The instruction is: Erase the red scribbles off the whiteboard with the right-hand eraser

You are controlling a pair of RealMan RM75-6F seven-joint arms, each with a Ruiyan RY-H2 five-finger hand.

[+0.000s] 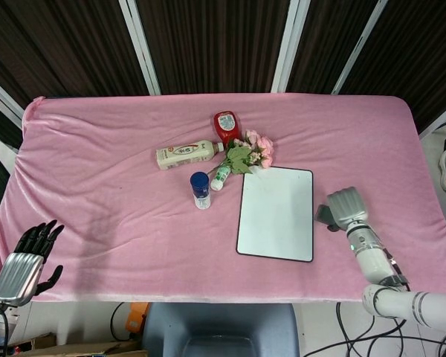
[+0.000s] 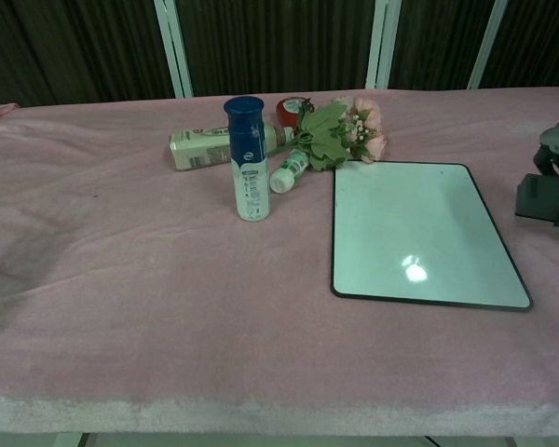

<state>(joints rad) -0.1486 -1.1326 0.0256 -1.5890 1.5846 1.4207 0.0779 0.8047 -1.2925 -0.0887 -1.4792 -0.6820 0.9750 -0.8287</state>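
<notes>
The right hand (image 1: 346, 206) grips the eraser (image 2: 544, 198) just right of the whiteboard (image 1: 276, 213), which looks clean.

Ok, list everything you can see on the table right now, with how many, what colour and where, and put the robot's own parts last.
whiteboard: 1, white, black rim, right of centre, no red marks visible
eraser: 1, dark, off the whiteboard's right side, held
upright bottle: 1, white, blue cap, centre
lying bottle: 1, cream, behind it
small bottle: 1, green and white, white cap, lying by flowers
red bottle: 1, behind the flowers
flowers: 1 bunch, pink, green leaves
tablecloth: 1, pink
right robot hand: silver, holds eraser
left robot hand: silver and black, near left edge
</notes>
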